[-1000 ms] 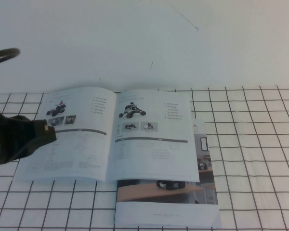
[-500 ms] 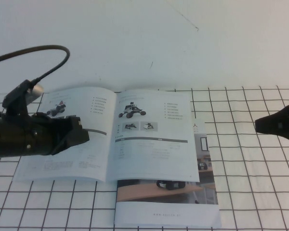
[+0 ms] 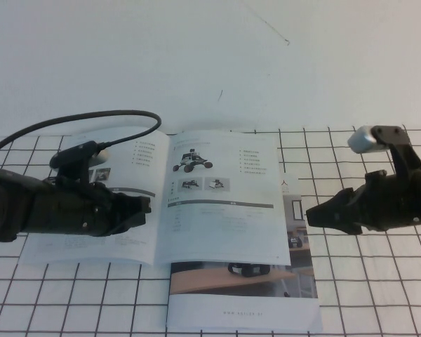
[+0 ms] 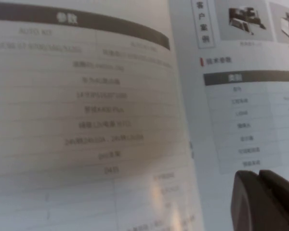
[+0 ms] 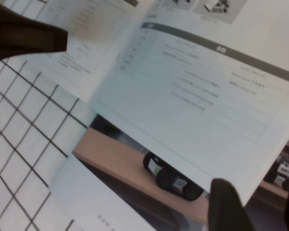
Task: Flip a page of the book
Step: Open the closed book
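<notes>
The book (image 3: 161,196) lies open on the checked cloth. The page (image 3: 224,203) is its right-hand sheet, with a black buggy robot, two small photos and a grey bar. My left gripper (image 3: 146,207) is shut and empty over the book's left page, near the spine; in the left wrist view (image 4: 258,179) its fingers press together above the right page (image 4: 245,110). My right gripper (image 3: 312,214) is open just off the page's right edge. In the right wrist view (image 5: 260,207) its fingers (image 5: 226,202) straddle the page's lower corner (image 5: 197,106) without touching it.
A booklet with a wooden-desk cover (image 3: 266,295) lies under the book's lower right part. The checked cloth (image 3: 379,295) covers the table's front. A black cable (image 3: 91,116) loops from the left arm over the book's far left corner.
My left gripper has moved right over the left page towards the spine. My right arm has come in from the right to the page's right edge.
</notes>
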You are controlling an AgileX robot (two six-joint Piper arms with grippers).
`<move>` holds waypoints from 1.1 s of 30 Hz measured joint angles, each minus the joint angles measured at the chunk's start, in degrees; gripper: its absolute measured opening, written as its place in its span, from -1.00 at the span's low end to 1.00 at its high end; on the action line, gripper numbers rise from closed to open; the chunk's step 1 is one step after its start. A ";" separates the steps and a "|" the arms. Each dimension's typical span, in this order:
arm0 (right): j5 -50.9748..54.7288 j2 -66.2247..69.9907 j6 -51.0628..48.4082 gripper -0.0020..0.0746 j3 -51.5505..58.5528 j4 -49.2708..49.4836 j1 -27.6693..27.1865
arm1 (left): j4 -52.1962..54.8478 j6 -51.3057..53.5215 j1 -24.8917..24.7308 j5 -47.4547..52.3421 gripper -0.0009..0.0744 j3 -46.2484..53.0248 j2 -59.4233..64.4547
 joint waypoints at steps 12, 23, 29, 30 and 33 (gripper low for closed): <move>-4.20 7.83 -10.40 -0.22 -0.22 11.82 1.85 | 1.10 0.08 0.00 -2.19 -0.98 -1.85 6.29; -2.57 15.98 -14.07 -0.22 -5.97 17.16 1.85 | 1.20 0.08 0.00 -0.92 -0.98 -2.10 6.62; -0.80 19.24 -14.22 -0.22 -7.48 17.93 2.35 | 1.41 0.12 0.00 -0.92 -0.98 -2.10 6.62; -0.80 19.63 -14.33 -0.22 -7.48 18.16 2.59 | 1.41 0.22 0.00 -0.92 -0.98 -2.10 6.62; -1.13 20.68 -15.08 -0.22 -7.48 18.48 4.12 | 1.41 0.06 0.00 -0.92 -0.98 -2.10 6.62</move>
